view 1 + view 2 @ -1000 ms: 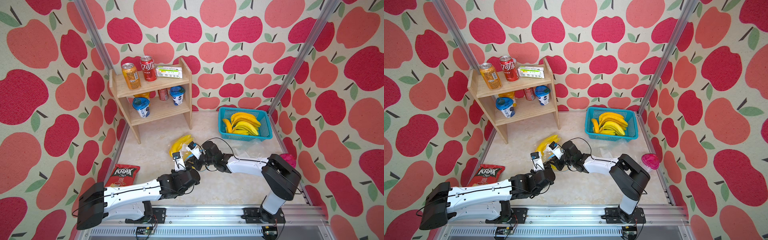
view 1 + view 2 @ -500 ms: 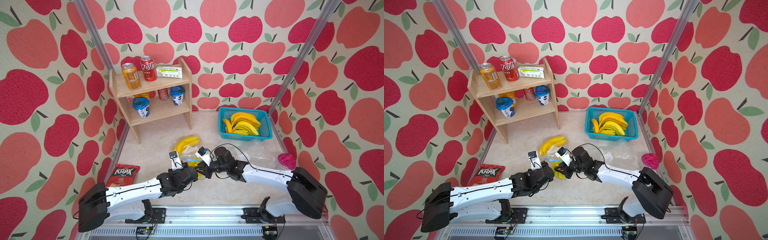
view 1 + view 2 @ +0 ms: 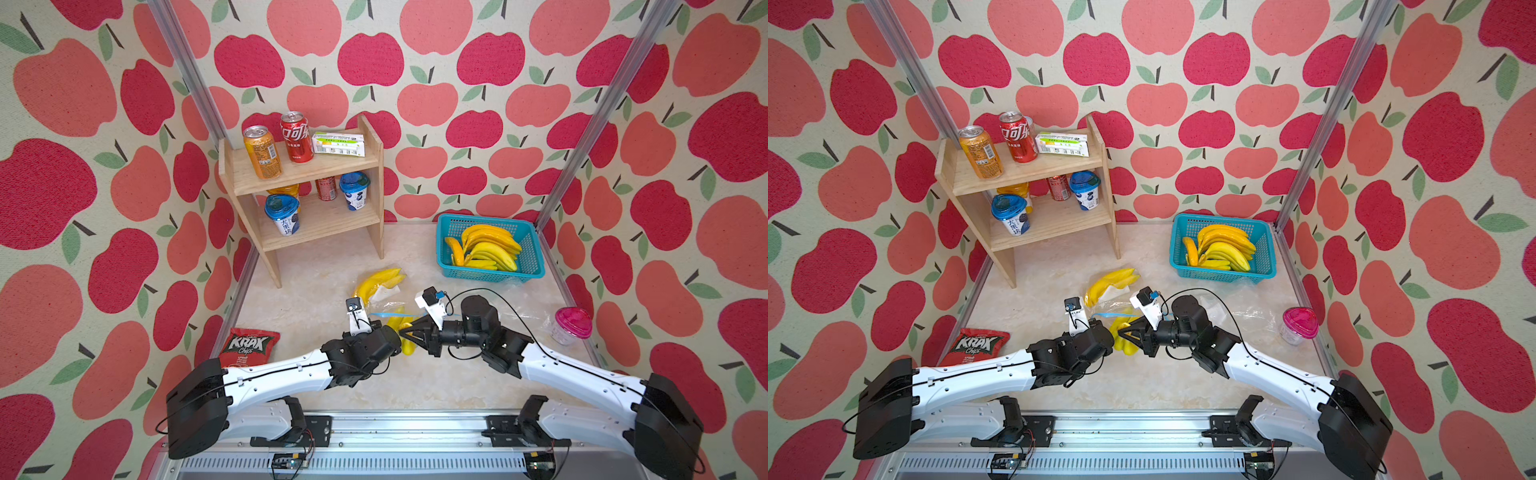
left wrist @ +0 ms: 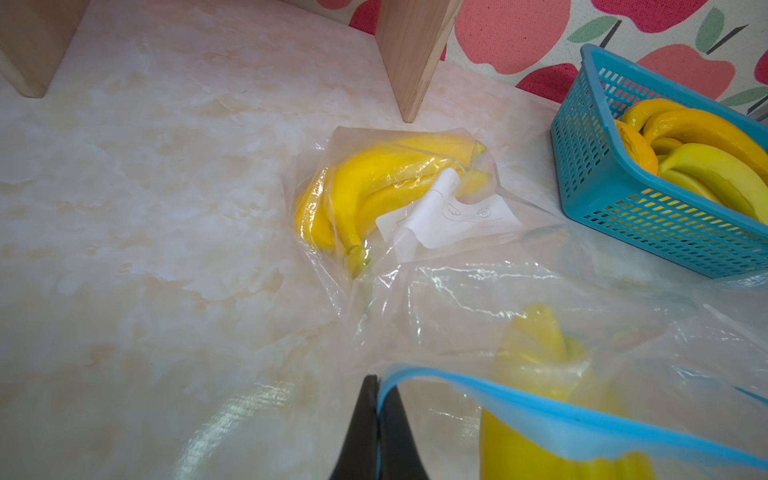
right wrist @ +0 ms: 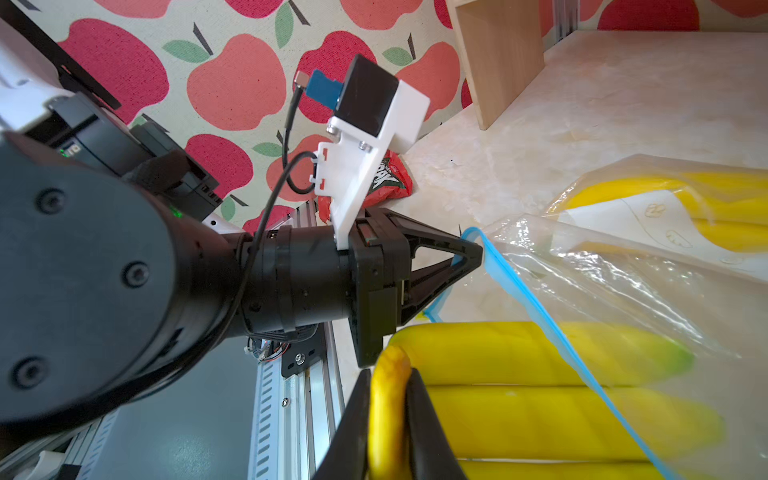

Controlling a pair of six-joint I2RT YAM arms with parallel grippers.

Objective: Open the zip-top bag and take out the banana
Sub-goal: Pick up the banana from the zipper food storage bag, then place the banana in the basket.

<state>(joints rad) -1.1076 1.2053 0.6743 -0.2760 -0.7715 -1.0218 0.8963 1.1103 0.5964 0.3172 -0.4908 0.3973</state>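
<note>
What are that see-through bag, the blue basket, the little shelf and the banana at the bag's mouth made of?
The zip-top bag: thin clear plastic film, glossy and crinkled, with a blue zip strip. The basket: teal moulded plastic, slotted walls. The shelf: pale, unfinished-looking wood, grain visible. The banana: smooth, evenly yellow and shiny; possibly a plastic replica, but I cannot tell.

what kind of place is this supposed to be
Probably a staged robot test cell dressed like a snack corner: apple-print panel walls, a small wooden shelf of drink cans, and a blue basket of bananas.
</note>
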